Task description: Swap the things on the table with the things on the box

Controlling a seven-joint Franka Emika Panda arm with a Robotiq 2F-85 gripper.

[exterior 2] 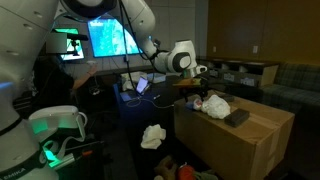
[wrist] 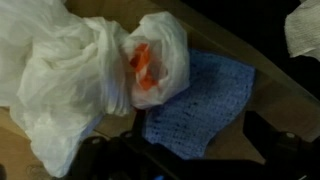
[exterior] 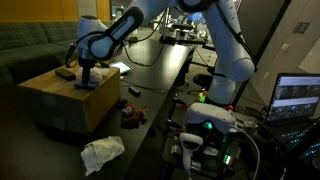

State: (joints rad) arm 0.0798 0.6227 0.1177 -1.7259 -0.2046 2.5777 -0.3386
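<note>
A cardboard box (exterior: 60,100) (exterior 2: 240,140) carries a white plastic bag (wrist: 70,70) (exterior 2: 213,105) with something orange (wrist: 143,65) inside, and a blue knitted cloth (wrist: 195,100) (exterior: 86,86) beside it. A dark flat thing (exterior: 65,73) (exterior 2: 237,117) also lies on the box top. A crumpled white cloth (exterior: 102,152) (exterior 2: 153,136) lies low in front of the box; it also shows at the wrist view's top right corner (wrist: 305,25). My gripper (wrist: 190,150) (exterior: 85,72) (exterior 2: 198,88) hovers just above the box top, open, with the blue cloth between its fingers.
Small dark and red objects (exterior: 130,112) lie on the low surface beside the box. A long desk with cables and gear (exterior: 165,45) runs behind. A laptop (exterior: 298,98) and monitors (exterior 2: 110,38) stand near the robot base. A couch (exterior: 30,45) is behind the box.
</note>
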